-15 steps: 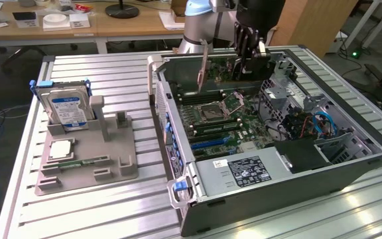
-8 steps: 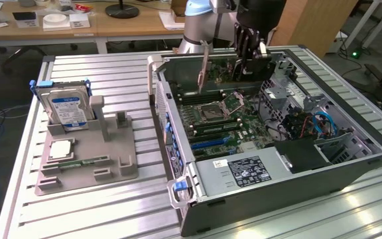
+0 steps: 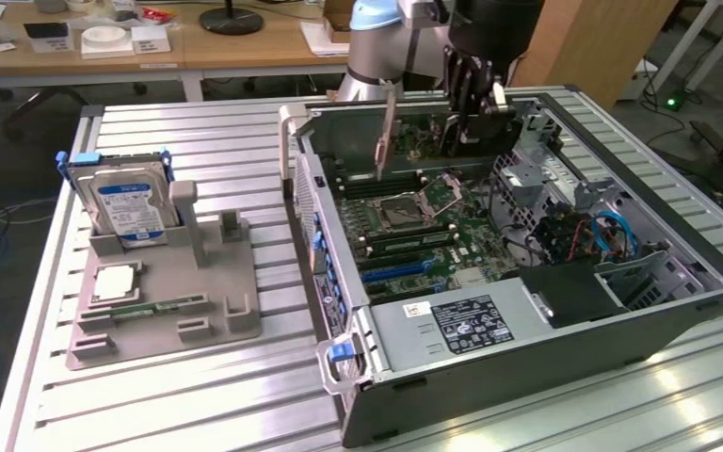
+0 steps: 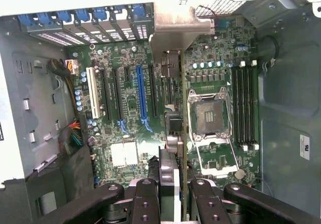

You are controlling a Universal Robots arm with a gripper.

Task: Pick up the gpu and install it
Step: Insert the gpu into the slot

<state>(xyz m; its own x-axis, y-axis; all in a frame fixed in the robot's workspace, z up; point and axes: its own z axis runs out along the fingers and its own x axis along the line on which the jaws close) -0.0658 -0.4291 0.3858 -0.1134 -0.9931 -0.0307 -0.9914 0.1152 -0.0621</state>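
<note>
Gripper (image 4: 175,191) clamped on the gpu (image 4: 173,123), above the open case (image 3: 663,311).
Black fingers (image 4: 145,199) pinch the thin green card edge-on; its silver bracket (image 4: 173,30) is bent sheet metal. The card hangs over the green motherboard (image 4: 130,103) near the blue slot (image 4: 141,98).

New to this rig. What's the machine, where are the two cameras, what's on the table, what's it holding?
One robot arm stands behind a slatted metal table. The exterior view looks across the table; the wrist view looks down from the arm into an open PC case, onto its motherboard. The end effector is shut on the gpu, an edge-on card hanging over the board. Toward the exterior view's left, a grey holder carries a hard drive, a CPU and a memory stick.
</note>
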